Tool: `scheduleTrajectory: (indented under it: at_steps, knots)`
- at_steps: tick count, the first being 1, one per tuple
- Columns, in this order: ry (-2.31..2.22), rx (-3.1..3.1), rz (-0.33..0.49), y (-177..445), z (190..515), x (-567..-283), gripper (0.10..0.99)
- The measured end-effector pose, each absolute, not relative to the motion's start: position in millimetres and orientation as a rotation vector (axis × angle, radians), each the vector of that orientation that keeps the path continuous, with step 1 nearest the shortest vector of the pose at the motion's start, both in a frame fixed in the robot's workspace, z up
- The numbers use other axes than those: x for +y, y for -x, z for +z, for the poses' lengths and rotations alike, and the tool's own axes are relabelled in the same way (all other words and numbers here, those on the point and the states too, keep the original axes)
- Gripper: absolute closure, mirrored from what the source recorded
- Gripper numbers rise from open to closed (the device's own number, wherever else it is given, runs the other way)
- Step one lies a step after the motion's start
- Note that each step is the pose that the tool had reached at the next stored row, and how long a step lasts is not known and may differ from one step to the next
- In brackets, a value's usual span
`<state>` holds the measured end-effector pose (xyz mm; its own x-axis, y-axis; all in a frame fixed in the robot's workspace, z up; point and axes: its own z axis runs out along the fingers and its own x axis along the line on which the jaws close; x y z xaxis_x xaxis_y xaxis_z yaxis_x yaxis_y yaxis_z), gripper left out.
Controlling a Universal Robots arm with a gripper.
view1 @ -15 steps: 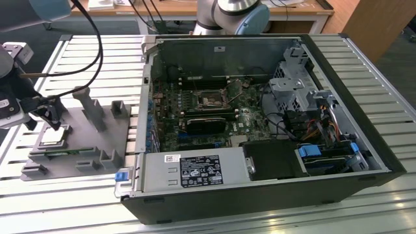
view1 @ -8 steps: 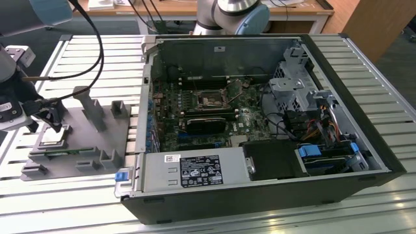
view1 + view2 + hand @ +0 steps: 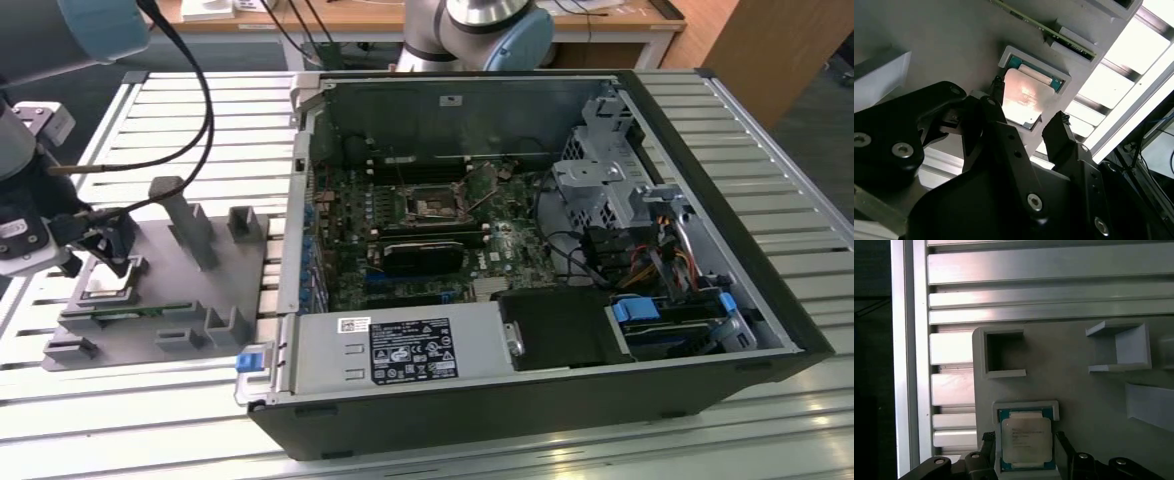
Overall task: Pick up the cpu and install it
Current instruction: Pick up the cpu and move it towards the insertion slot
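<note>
End effector (image 3: 1024,437) released astride cpu (image 3: 1026,441) in first wrist view; exterior view adds computer case (image 3: 534,412)

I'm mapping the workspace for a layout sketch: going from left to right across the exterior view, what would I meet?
cpu → tall grey post → empty processor socket → metal drive cage

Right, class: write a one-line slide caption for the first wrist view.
The gripper, jaws open, straddles the cpu resting in its pocket on the grey fixture plate.
</note>
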<state>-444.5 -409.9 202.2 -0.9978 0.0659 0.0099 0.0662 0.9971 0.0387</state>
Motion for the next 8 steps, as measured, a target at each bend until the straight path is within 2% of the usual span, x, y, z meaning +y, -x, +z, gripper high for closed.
scheduleTrajectory:
  at_steps: [8]
  knots:
    - [0.103,-3.135,-0.061,444.5,201.8,-410.5,0.498]
